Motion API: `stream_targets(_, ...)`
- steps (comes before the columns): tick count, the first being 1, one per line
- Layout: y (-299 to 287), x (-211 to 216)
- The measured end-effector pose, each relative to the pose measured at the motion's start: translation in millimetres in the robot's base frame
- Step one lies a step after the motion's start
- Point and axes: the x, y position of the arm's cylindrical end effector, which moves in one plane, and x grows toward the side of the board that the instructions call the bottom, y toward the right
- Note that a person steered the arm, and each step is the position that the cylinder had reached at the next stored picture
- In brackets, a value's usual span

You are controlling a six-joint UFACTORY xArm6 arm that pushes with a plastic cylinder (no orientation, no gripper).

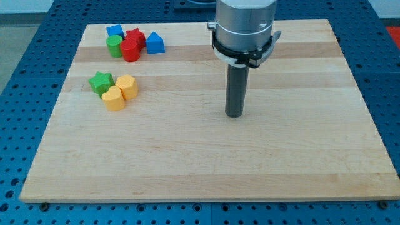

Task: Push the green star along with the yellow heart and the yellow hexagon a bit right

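The green star (100,82) lies at the view's left of the wooden board (206,162). The yellow hexagon (127,85) touches it on its right. The yellow heart (113,99) sits just below the two, touching both. My tip (234,114) is near the board's middle, well to the right of these three blocks and apart from them.
A second cluster sits at the board's top left: a blue block (115,30), a red star (135,37), a green cylinder (114,46), a red cylinder (130,50) and a blue triangular block (155,44). The board rests on a blue perforated table (19,75).
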Motion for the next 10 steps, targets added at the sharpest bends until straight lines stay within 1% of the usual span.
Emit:
stream_targets(1, 0, 0)
stream_targets(3, -29, 2)
stream_targets(6, -186, 34)
stream_targets(7, -240, 35)
stream_targets(9, -322, 6)
stream_targets(10, -348, -22)
